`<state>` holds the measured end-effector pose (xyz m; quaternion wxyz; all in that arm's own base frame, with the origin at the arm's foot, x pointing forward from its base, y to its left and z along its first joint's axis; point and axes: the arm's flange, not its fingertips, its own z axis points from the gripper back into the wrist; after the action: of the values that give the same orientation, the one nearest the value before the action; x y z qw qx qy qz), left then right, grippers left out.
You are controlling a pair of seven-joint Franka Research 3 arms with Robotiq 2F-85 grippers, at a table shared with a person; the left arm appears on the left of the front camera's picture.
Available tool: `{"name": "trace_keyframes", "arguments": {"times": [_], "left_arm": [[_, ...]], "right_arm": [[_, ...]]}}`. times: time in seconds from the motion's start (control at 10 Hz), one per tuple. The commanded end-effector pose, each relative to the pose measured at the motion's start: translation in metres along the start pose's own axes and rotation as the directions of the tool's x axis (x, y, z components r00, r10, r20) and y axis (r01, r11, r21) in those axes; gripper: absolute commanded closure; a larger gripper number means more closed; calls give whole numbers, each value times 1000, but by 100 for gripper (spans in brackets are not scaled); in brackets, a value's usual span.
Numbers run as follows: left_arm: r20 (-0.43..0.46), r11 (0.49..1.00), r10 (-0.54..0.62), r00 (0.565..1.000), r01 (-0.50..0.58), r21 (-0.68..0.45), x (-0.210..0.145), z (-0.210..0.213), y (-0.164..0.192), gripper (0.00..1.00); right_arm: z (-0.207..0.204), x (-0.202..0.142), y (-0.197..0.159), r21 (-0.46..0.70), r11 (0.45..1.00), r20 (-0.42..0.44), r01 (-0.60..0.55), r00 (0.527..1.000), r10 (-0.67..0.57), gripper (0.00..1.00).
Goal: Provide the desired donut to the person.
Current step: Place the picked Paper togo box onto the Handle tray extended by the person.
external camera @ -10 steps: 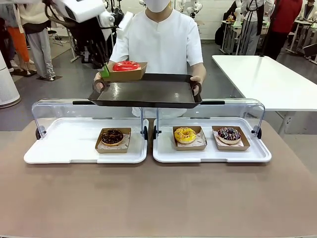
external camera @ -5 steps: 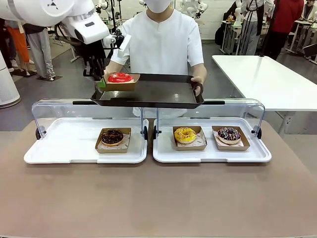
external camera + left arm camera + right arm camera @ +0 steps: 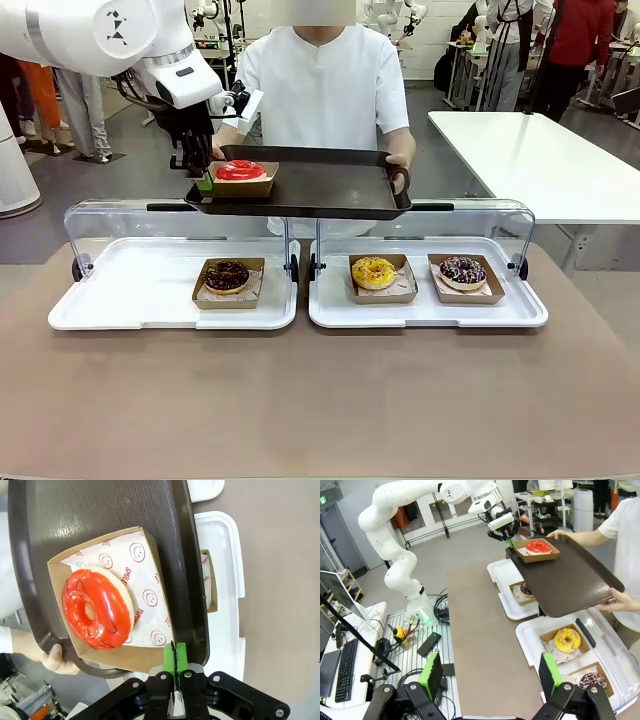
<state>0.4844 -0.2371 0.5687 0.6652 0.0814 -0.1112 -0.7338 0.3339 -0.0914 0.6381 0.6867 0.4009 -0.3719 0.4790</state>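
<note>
Fingers of the left gripper (image 3: 175,652) were clenched, green pads pressed together on the near wall of the cardboard boat (image 3: 145,565), close to one corner. The contact line was hidden behind the pads, so the grasp on the wall is probable, not confirmed. The right gripper (image 3: 492,662) stood released, its fingers spread wide, well apart from the work.

Position of the task item: the red donut (image 3: 97,607) lay in the boat, beyond the left fingertips and off to one side of the finger line. The boat sat on, or just above, the dark serving tray (image 3: 100,510) held by the person (image 3: 325,80). One hand (image 3: 57,657) gripped the tray rim near the boat, on the far side of the donut from the pads.

Orientation: the boat's long axis ran roughly away from the fingers, in line with them. The donut was round, lay flat with its hole upward, and had no long axis of its own.

Controlling relation: the left arm was the nearer one by far. The likely remaining step was to release the wall and retract back along the finger line, away from the donut, without dragging the boat.
</note>
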Motion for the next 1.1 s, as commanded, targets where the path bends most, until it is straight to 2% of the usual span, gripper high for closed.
{"name": "trace_keyframes", "arguments": {"times": [0.0,0.2,0.3,0.4,0.5,0.7,0.8,1.0], "left_arm": [[-3,1000,-8,1000,8,12,-1,-5,2,99],[-2,1000,-3,1000,3,9,-3,-10,0,99],[6,1000,-2,1000,2,3,-3,-11,0,53],[5,1000,-5,1000,5,2,-3,-10,1,39],[9,1000,-2,1000,2,5,-4,-8,2,0],[12,1000,1,1000,-1,14,-6,-3,0,0],[12,1000,-3,1000,3,15,-5,-1,2,18],[14,1000,3,1000,-3,21,-5,2,-1,0]], "right_arm": [[1,0,0,8,1000,2,-1,1000,1,0],[1,0,0,8,1000,2,-1,1000,1,0],[1,0,0,8,1000,2,-1,1000,1,0],[1,0,0,8,1000,2,-1,1000,1,0],[1,0,0,8,1000,2,-1,1000,1,0],[1,0,0,8,1000,2,-1,1000,1,0],[1,0,0,8,1000,2,-1,1000,1,0],[1,0,0,8,1000,2,-1,1000,1,0]]}}
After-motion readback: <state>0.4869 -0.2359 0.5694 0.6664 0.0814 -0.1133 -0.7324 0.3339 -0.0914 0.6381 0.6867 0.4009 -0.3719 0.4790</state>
